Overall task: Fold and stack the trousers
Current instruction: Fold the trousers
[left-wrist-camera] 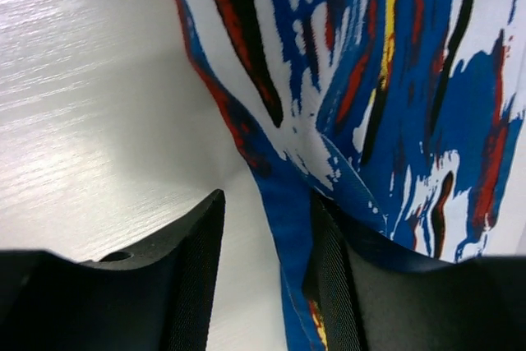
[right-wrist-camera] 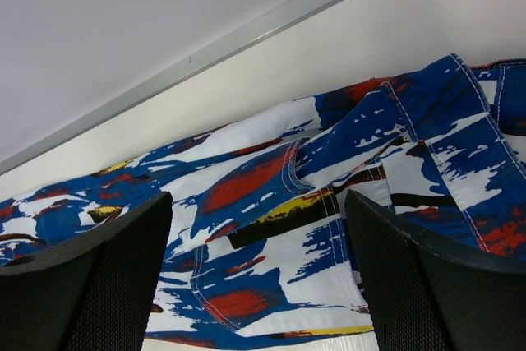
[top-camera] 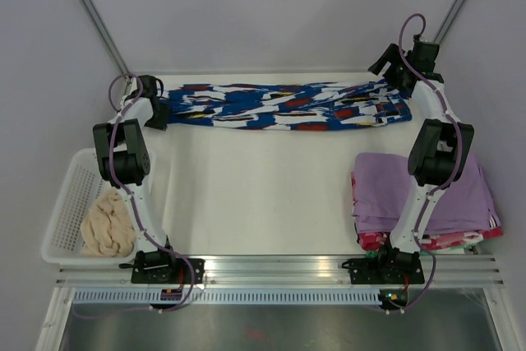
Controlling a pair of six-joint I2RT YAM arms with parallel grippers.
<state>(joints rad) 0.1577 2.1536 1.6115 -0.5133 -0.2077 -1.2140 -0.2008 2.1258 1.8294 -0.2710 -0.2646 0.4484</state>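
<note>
The trousers (top-camera: 288,104) lie flat, stretched from one gripper to the other. The right gripper (right-wrist-camera: 259,203) is spread wide, with the waistband under its fingers. The left gripper (left-wrist-camera: 267,203) is parted, with a hem between its fingers, seemingly unpinched.

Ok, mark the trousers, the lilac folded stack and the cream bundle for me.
trousers (top-camera: 288,106), top external view, middle of the printed fabric.
lilac folded stack (top-camera: 380,187), top external view, top layer near its left side.
cream bundle (top-camera: 107,223), top external view, centre of the fluffy heap.
</note>
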